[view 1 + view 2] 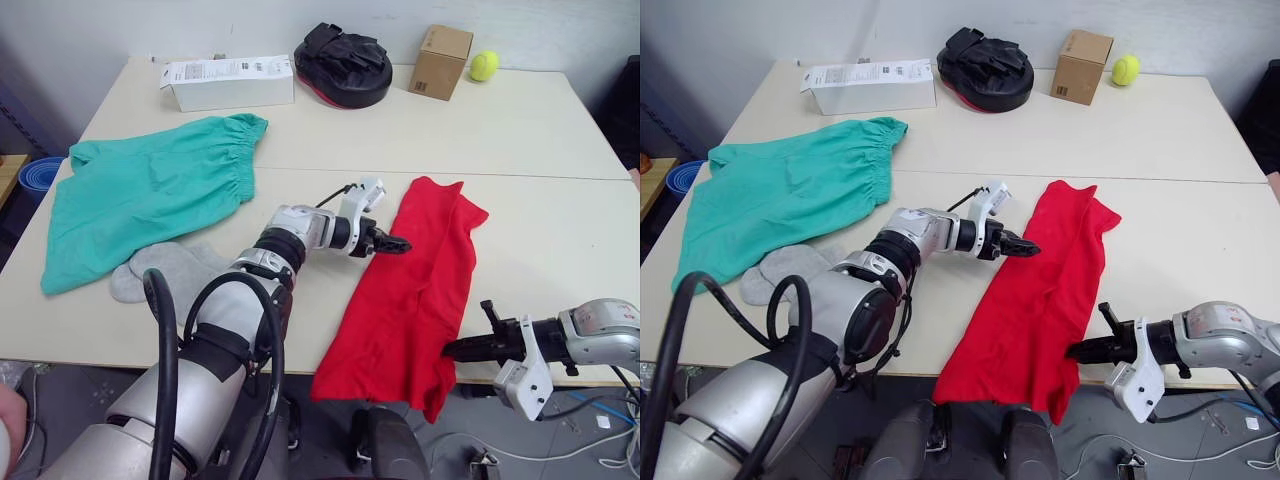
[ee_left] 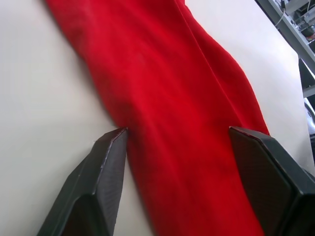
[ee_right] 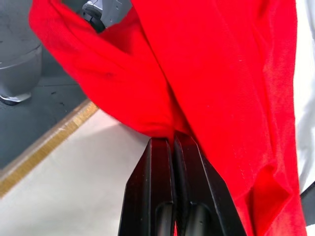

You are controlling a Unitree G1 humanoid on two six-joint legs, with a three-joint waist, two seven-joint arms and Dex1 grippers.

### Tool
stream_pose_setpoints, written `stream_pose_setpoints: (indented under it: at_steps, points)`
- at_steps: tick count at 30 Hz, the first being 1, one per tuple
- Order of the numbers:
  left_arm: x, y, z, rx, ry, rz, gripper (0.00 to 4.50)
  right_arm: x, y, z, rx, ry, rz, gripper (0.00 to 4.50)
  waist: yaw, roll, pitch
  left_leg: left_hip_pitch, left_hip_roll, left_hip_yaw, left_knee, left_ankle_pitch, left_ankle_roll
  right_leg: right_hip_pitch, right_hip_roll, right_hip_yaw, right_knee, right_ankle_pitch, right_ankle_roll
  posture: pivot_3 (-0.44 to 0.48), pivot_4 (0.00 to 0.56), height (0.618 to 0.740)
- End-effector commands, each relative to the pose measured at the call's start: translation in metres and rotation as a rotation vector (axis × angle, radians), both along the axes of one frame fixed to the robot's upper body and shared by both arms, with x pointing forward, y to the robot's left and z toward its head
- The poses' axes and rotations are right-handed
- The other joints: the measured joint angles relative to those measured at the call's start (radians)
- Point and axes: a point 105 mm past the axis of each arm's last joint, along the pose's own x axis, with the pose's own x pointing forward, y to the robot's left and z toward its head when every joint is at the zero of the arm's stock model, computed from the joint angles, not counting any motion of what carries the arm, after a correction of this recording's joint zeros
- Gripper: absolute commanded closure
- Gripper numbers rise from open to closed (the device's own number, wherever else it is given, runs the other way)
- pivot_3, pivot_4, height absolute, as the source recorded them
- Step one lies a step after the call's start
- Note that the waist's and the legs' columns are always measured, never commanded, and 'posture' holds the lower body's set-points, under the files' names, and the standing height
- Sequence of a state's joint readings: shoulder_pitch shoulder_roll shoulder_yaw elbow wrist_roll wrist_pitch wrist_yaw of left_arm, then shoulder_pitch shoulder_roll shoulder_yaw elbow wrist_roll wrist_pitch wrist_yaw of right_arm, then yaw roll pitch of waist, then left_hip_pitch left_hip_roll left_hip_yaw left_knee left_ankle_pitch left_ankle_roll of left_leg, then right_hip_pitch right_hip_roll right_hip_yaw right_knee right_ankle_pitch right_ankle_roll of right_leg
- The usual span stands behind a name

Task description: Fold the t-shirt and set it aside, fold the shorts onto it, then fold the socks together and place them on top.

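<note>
right end effector (image 3: 173,140) clamped on t-shirt (image 1: 410,290) hem, left end effector (image 2: 179,135) spread wide astride its middle

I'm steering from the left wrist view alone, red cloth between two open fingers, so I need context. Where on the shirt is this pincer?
Observer: The left pincer sits at the left edge of the t-shirt, about midway along its length.
Operator: Is the shirt flat on the table?
Observer: Not entirely. It lies as a long folded strip, and its near end hangs over the front edge of the table.
Operator: What is the other arm doing?
Observer: The right pincer is shut on the t-shirt's edge near that hanging end.
Operator: Are the other clothes nearby?
Observer: The shorts lie spread at the table's left, with the socks beside their near edge, both apart from the shirt.
</note>
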State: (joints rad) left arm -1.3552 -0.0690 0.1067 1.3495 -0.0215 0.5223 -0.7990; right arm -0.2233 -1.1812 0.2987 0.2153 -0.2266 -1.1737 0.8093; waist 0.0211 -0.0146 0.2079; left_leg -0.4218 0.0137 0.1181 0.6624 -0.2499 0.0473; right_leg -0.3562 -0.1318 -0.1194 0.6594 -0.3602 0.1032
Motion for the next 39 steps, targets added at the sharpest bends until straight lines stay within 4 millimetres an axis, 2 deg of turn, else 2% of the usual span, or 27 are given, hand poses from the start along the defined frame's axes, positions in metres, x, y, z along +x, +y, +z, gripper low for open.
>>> stream_pose_setpoints:
  at_steps: [1, 2, 5, 13, 14, 18, 24, 30, 33, 36, 39]
  points:
    - [-0.005, -0.010, 0.005, 0.018, -0.011, -0.036, 1.13, 0.001, 0.004, 0.010, 0.027, -0.034, 0.000, 4.50, 0.001, 0.000, 0.000, 0.000, 0.000, 0.000, 0.000, 0.000, 0.000, 0.000, 0.000, 0.000, 0.000, 0.000, 0.000, 0.000, 0.150, 0.740]
    - [-0.005, -0.011, 0.006, 0.017, -0.009, -0.040, 1.13, 0.000, 0.004, 0.010, 0.028, -0.034, -0.001, 4.50, 0.001, 0.000, 0.000, 0.000, 0.000, 0.000, 0.000, 0.000, 0.000, 0.000, 0.000, 0.000, 0.000, 0.000, 0.000, 0.000, 0.150, 0.740]
    - [-0.005, -0.008, 0.002, 0.048, -0.010, -0.043, 1.76, -0.002, 0.005, 0.009, 0.031, -0.030, -0.003, 4.50, 0.001, 0.000, 0.000, 0.000, 0.000, 0.000, 0.000, 0.000, 0.000, 0.000, 0.000, 0.000, 0.000, 0.000, 0.000, 0.000, 0.150, 0.740]
    - [-0.004, -0.005, 0.002, 0.047, -0.012, -0.046, 4.34, 0.000, 0.006, 0.009, 0.033, -0.036, -0.011, 4.50, 0.000, 0.000, 0.000, 0.000, 0.000, 0.000, 0.000, 0.000, 0.000, 0.000, 0.000, 0.000, 0.000, 0.000, 0.000, 0.000, 0.150, 0.740]
    - [-0.003, -0.004, 0.003, 0.046, -0.016, -0.041, 4.46, 0.001, 0.006, 0.009, 0.033, -0.036, -0.012, 4.50, 0.000, 0.000, 0.000, 0.000, 0.000, 0.000, 0.000, 0.000, 0.000, 0.000, 0.000, 0.000, 0.000, 0.000, 0.000, 0.000, 0.150, 0.740]
    - [0.006, 0.005, 0.006, 0.023, -0.034, 0.023, 4.46, 0.001, 0.006, 0.009, 0.030, -0.039, -0.008, 4.50, -0.001, 0.000, 0.000, 0.000, 0.000, 0.000, 0.000, 0.000, 0.000, 0.000, 0.000, 0.000, 0.000, 0.000, 0.000, 0.000, 0.150, 0.740]
    - [0.036, 0.041, 0.013, -0.022, -0.063, 0.267, 4.46, 0.007, 0.004, 0.010, 0.026, -0.049, -0.011, 4.50, -0.005, 0.000, 0.000, 0.000, 0.000, 0.000, 0.000, 0.000, 0.000, 0.000, -0.002, 0.000, 0.000, 0.000, 0.000, 0.000, 0.150, 0.740]
    - [0.052, 0.072, 0.017, -0.072, -0.048, 0.420, 4.46, 0.034, 0.005, 0.021, 0.054, -0.095, -0.051, 4.50, -0.019, 0.000, 0.000, 0.000, 0.000, -0.001, 0.000, 0.000, 0.000, 0.000, -0.001, 0.000, 0.001, 0.000, 0.000, 0.000, 0.150, 0.740]
    - [0.050, 0.073, 0.017, -0.082, -0.033, 0.398, 4.46, 0.045, 0.011, 0.026, 0.074, -0.113, -0.045, 4.50, -0.021, 0.000, 0.000, 0.000, 0.000, -0.001, 0.000, 0.000, 0.000, 0.000, 0.000, -0.001, 0.001, 0.000, 0.000, 0.000, 0.150, 0.740]
    - [0.044, 0.068, 0.012, -0.050, -0.044, 0.338, 4.46, 0.050, 0.017, 0.028, 0.082, -0.115, -0.015, 4.50, -0.020, 0.000, 0.000, 0.000, 0.000, -0.001, 0.000, 0.000, 0.000, 0.000, 0.001, -0.001, 0.001, 0.000, 0.000, 0.000, 0.150, 0.740]
    - [0.046, 0.068, 0.014, -0.055, -0.056, 0.350, 4.46, 0.054, 0.020, 0.026, 0.064, -0.115, 0.013, 4.50, -0.022, 0.000, 0.000, 0.000, -0.001, 0.000, 0.000, 0.000, 0.000, 0.000, 0.001, -0.001, 0.001, 0.000, 0.000, 0.000, 0.150, 0.740]
